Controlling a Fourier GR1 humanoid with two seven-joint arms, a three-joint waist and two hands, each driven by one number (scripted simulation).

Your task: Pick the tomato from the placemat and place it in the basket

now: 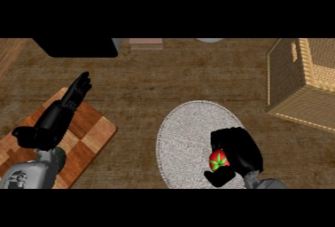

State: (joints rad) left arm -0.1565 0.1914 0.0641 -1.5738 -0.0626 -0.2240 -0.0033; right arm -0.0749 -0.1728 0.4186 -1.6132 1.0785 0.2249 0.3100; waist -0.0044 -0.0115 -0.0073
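A red tomato (218, 160) with a green stem star sits low on the grey oval placemat (186, 133). My right hand (239, 148) is curled round it, fingers above and thumb below, hiding most of it. The woven basket (304, 84) stands at the right edge, up and to the right of the placemat. At the left, my left hand (65, 106) rests open, its fingers pointing up over the wooden board.
A checkered wooden cutting board (91, 133) lies under the left arm at the lower left. A black object (75, 46) and a small pinkish block (145, 43) sit along the counter's far edge. Brown counter lies between placemat and basket.
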